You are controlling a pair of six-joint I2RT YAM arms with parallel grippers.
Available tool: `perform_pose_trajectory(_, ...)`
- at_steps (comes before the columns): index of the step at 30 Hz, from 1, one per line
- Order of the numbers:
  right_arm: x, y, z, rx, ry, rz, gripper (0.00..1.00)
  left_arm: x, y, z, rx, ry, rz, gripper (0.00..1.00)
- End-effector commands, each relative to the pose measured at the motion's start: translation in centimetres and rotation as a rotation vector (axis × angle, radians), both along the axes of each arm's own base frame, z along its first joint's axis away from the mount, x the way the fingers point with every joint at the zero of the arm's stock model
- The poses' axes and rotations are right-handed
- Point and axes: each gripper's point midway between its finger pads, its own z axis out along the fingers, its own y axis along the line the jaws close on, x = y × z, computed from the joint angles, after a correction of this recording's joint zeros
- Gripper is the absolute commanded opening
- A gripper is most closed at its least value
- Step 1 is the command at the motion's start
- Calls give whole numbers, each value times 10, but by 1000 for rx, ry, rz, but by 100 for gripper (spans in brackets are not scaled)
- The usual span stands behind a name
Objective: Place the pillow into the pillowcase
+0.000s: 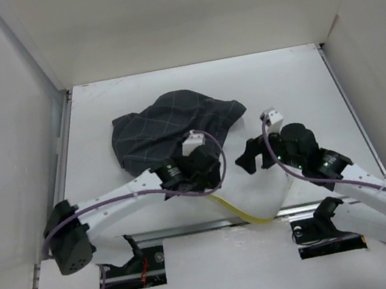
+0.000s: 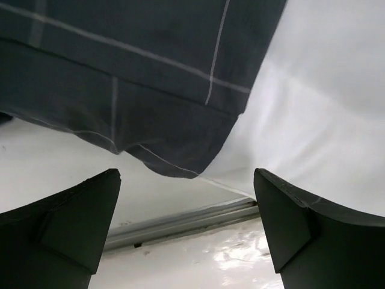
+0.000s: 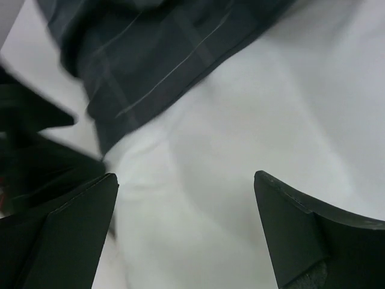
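Though walls [image 1: 192, 10] enclose the table [image 1: 293, 74], pillowcase [image 1: 167, 126] overlaps pillow [image 1: 256, 186].

Top looks down; wrist views closely share pillowcase [image 2: 120, 90].

You find no legible text, label, brand or number in any view. A small pale round mark [image 1: 171, 169] on the left arm [image 1: 114, 203], near its wrist, is too small for you to read.

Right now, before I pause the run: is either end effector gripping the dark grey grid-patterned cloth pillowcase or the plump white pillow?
Left end effector: open, holding nothing.
Right end effector: open, holding nothing.
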Motion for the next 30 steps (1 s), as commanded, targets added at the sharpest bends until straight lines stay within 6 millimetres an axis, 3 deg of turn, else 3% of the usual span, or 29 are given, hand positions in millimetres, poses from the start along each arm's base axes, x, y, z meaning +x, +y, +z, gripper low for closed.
perform_pose_trajectory(1,-43,25,-9,14,106,173,100,-11,7,-28,97,44,63,91)
perform_pose_trajectory(3,-55,30,-17,-8,124,210,100,-5,7,-32,136,33,86,90)
perform_pose_trajectory(8,-64,30,-45,-116,167,190,100,7,2,-31,187,13,124,62)
perform_pose_trajectory(10,-73,38,-58,-160,194,218,100,8,5,-28,201,6,129,56)
perform_pose_trajectory(12,-79,48,-62,-179,185,241,100,10,5,-21,190,-7,134,56)
perform_pose_trajectory(14,-82,54,-73,-218,190,250,100,14,8,-14,173,-23,149,62)
perform_pose_trajectory(16,-78,54,-78,-258,180,227,100,18,17,-21,193,-16,163,67)
perform_pose_trajectory(20,-67,61,-89,-317,191,206,100,22,27,-30,236,-9,186,67)
perform_pose_trajectory(21,-65,59,-99,-343,226,171,100,25,34,-32,261,-16,216,64)
perform_pose_trajectory(24,-58,58,-110,-390,252,118,92,29,42,-30,274,-20,257,60)
perform_pose_trajectory(26,-50,55,-111,-398,236,73,70,35,46,-25,246,-38,266,55)
perform_pose_trajectory(27,-47,55,-111,-401,234,50,53,36,45,-28,234,-25,258,53)
perform_pose_trajectory(28,-44,54,-111,-396,233,22,18,38,44,-26,215,-29,257,51)
perform_pose_trajectory(29,-42,49,-111,-405,232,-5,0,44,46,-29,206,-35,269,51)
perform_pose_trajectory(30,-36,45,-105,-404,209,-51,0,46,45,-29,197,-29,264,47)
